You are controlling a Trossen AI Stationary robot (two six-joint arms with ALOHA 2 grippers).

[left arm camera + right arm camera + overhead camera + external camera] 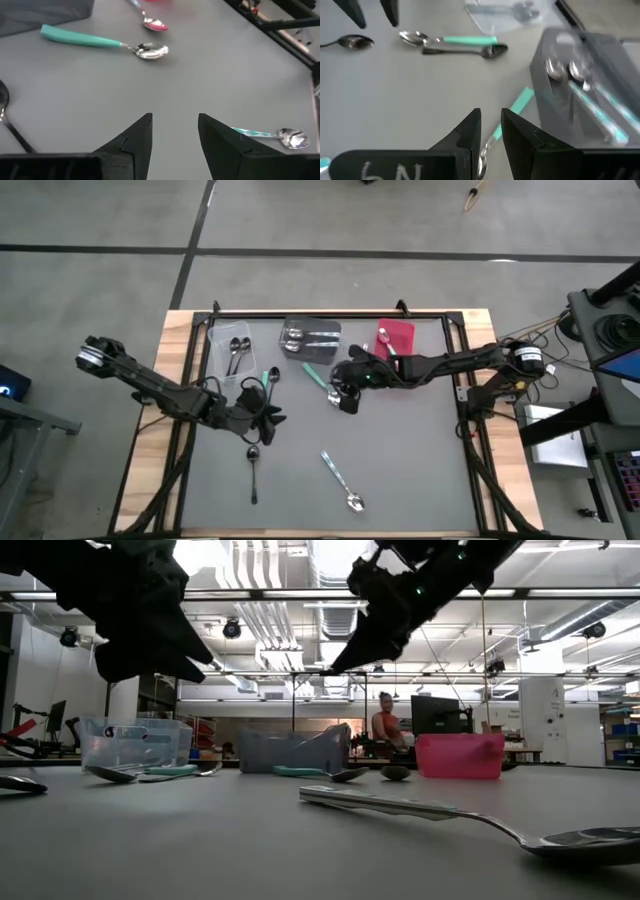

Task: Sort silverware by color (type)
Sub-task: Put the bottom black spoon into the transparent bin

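Observation:
Spoons lie loose on the grey mat. A teal-handled one (316,373) lies just below my right gripper (491,120), which hangs above the mat, its fingers a narrow gap apart with nothing between them. A teal-handled spoon (450,39) and a black spoon (470,50) lie side by side near my left gripper (175,125), which is open and empty above the mat. Another black spoon (253,470) and a teal-handled spoon (341,481) lie nearer the front edge. The dark grey bin (310,338) holds teal-handled spoons, and the clear bin (235,348) holds spoons too.
The clear, dark grey and red bins (395,337) stand in a row along the mat's far edge. A black frame rail (330,313) runs behind them. Bare mat lies in the middle and on the near right. A person (384,725) stands in the room beyond the table.

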